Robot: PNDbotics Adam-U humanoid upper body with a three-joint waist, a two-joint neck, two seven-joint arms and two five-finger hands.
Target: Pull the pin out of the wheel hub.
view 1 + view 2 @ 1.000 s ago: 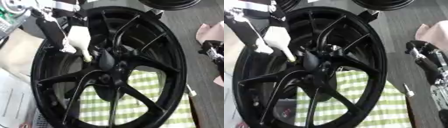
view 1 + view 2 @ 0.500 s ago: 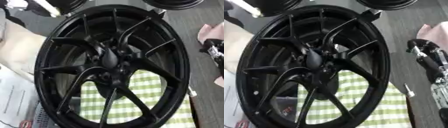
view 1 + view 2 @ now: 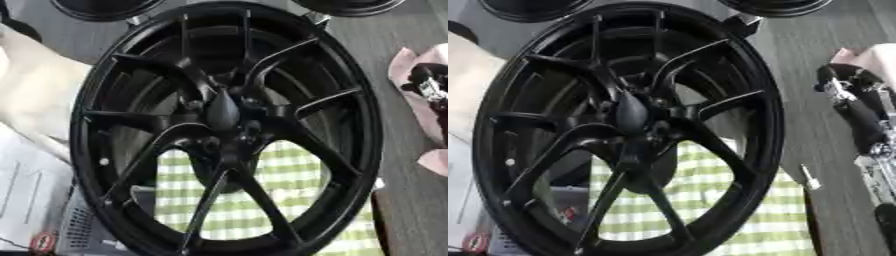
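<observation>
A large black multi-spoke wheel (image 3: 223, 125) stands tilted and fills most of both views. Its hub (image 3: 222, 111) sits at the centre, with dark bolt holes around a pointed cap. I see no pin in the hub. My left hand shows in neither view. At the right edge a black and silver part of my right arm and hand (image 3: 857, 111) lies beside the wheel, apart from it, over a pink cloth (image 3: 420, 62). A small pale rod (image 3: 809, 177) lies on the table to the right of the rim.
A green and white checked cloth (image 3: 262, 200) lies under the wheel. White paper (image 3: 26, 195) and a pale cloth (image 3: 39, 95) are at the left. Two more black wheels (image 3: 105, 7) show at the top edge.
One second ago my left hand was at the hub with a pale pin; it drew away to the upper left and is now out of view. The camera has hardly shifted.
</observation>
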